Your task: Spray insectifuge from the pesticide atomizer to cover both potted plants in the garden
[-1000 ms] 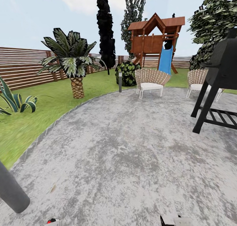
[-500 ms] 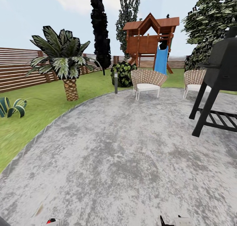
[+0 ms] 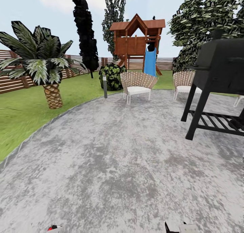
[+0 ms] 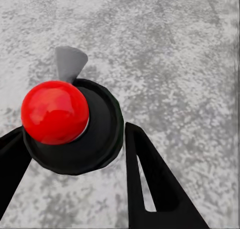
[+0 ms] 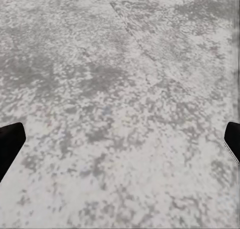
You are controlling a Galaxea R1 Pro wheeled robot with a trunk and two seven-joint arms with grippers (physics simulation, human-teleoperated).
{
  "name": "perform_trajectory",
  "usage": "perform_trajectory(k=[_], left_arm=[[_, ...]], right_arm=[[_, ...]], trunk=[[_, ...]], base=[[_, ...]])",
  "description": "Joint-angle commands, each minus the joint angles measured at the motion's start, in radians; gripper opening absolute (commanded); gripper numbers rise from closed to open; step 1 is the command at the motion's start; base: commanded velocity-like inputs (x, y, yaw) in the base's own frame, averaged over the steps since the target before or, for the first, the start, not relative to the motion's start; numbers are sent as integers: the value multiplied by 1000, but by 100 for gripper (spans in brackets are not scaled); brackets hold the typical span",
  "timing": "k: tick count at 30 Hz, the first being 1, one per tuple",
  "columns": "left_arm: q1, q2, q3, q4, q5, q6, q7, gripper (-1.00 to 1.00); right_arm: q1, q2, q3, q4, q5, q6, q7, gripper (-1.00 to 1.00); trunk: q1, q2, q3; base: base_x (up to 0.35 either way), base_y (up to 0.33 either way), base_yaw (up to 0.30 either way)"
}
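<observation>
The left gripper (image 4: pixel 75 154) clamps the pesticide atomizer (image 4: pixel 72 126) between its fingers above the grey patio (image 4: pixel 175 64), while the right gripper (image 5: pixel 120 139) hangs spread wide.

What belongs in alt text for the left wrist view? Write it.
The left gripper holds the pesticide atomizer, a dark round bottle with a glossy red top, between its two black fingers, above mottled grey patio paving.
</observation>
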Motion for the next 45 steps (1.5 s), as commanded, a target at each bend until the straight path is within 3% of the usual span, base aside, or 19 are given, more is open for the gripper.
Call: perform_trajectory(k=[1, 26, 34, 45], left_arm=[[0, 0, -1, 1, 10, -3, -5, -100], [0, 0, -1, 1, 9, -3, -5, -100], [0, 0, -1, 2, 9, -3, -5, -100], [0, 0, -1, 2, 9, -3, -5, -100]], right_arm=[[-1, 0, -2, 1, 2, -3, 0, 100], [-1, 0, -5, 0, 0, -2, -4, 100], [-1, 1, -7, 0, -1, -2, -6, 100], [-1, 0, -6, 0, -1, -2, -6, 100]], trunk=[[0, 0, -1], [0, 0, -1], [0, 0, -1], [0, 0, -1]], base=[[339, 104, -263], [339, 145, -253], [339, 22, -43], [339, 0, -242]])
